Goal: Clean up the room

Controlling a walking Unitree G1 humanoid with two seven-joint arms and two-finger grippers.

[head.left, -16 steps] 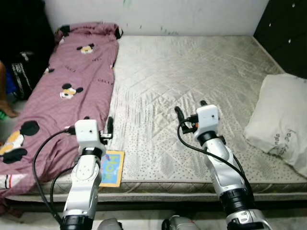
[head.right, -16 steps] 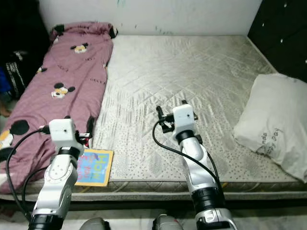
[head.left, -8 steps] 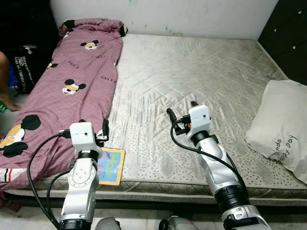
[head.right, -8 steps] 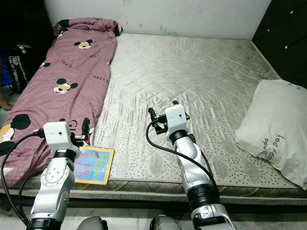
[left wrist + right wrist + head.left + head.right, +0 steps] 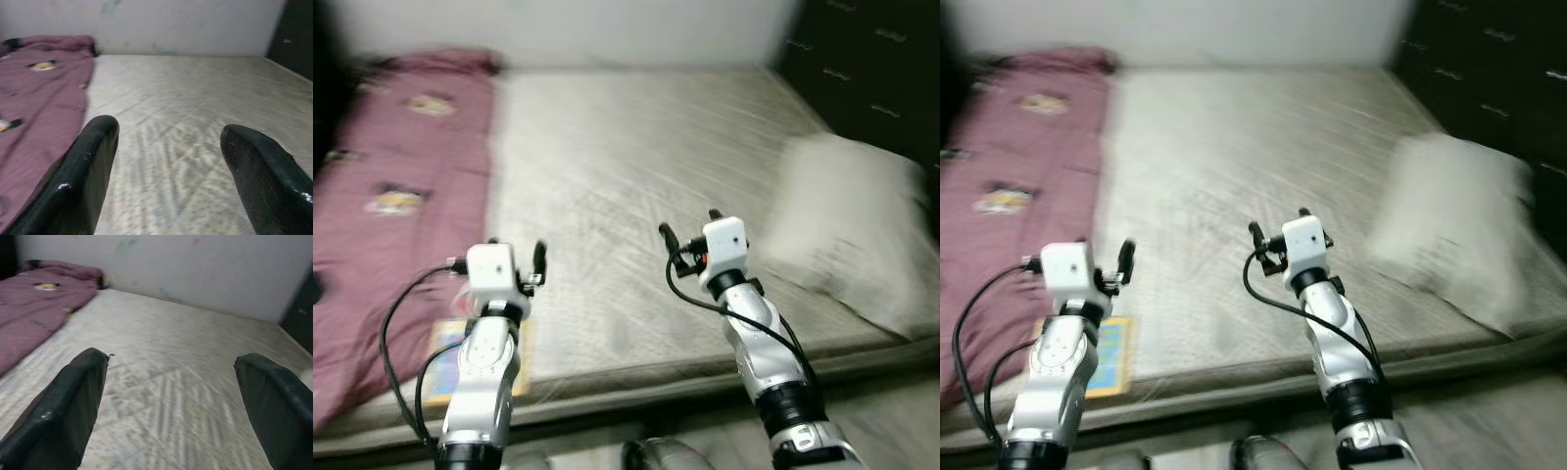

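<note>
the head views are blurred. along the robot's left side of the bed lies a maroon blanket (image 5: pixel 382 186) with cartoon prints, stretched from the wall end down to the near edge of the mattress (image 5: pixel 626 166). at the near edge, partly under the left arm, a flat colourful book (image 5: pixel 1108 354) lies on the mattress just beside the blanket's hem.

the left gripper (image 5: pixel 514 257) hangs above the near part of the mattress, just beside the blanket's edge and above the far end of the book, not touching either. its two black fingers (image 5: pixel 83 176) stand wide apart with nothing between them; past them the wrist view shows bare quilted mattress and the blanket off to one side.

further right, the right gripper (image 5: pixel 688 227) is held over the middle of the near mattress, well apart from the book and the blanket. its fingers (image 5: pixel 63 406) are likewise spread, holding nothing, with bare mattress and the pale wall (image 5: pixel 195 269) beyond.

on the right side of the bed a white pillow (image 5: pixel 852 215) lies near the mattress edge, well apart from the right gripper. behind it stands a dark headboard (image 5: pixel 871 59). nothing stands between either gripper and the mattress surface.
</note>
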